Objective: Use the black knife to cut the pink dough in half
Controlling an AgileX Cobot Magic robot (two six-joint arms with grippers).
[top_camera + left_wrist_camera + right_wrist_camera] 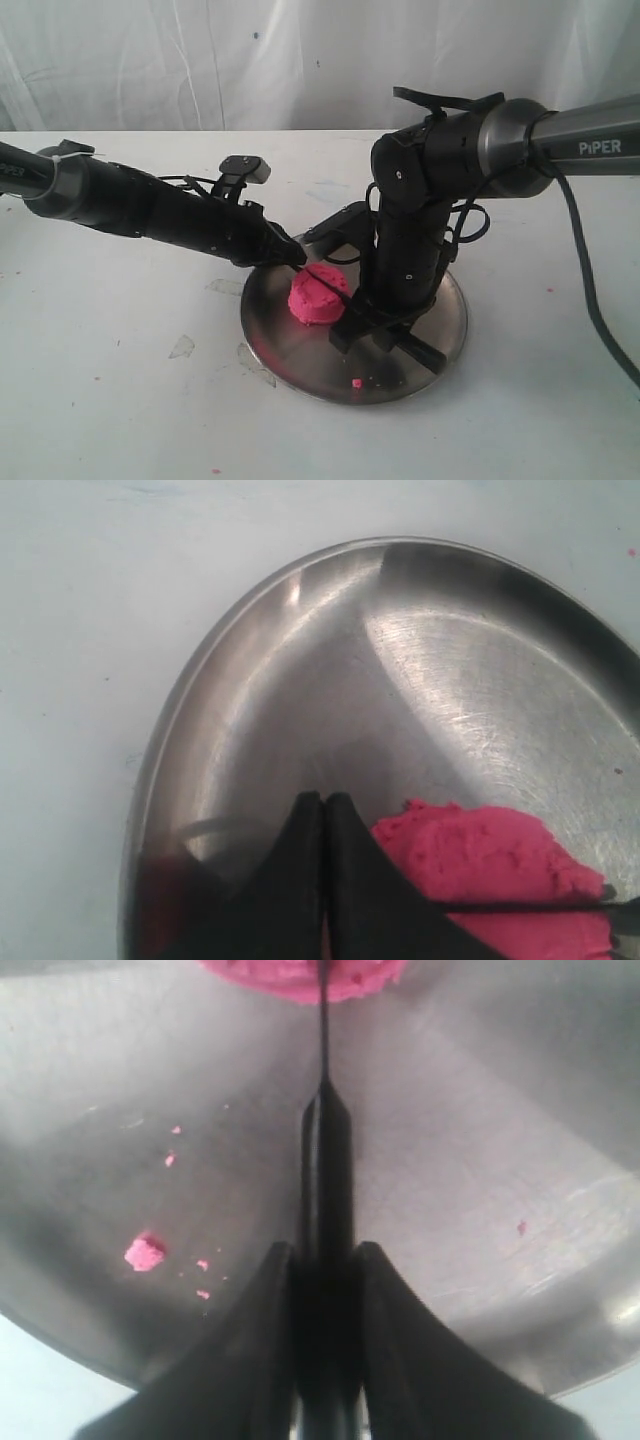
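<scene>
One right claw [322, 1260] presses black knife [325, 1140] into pink dough [318, 295].

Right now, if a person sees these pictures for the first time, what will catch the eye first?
First, the pink dough, bright against the steel plate at the centre of the white table. Next, the black knife, clamped in the right gripper, its blade pressed into the dough. The left gripper, jaws shut, rests beside the dough on the plate.

Lettering: "PiPER", white capitals with a small i, on the grey forearm tube of the right arm [590, 135]; partial white letters on the left arm [20, 170], not legible; wrist views: none.
</scene>
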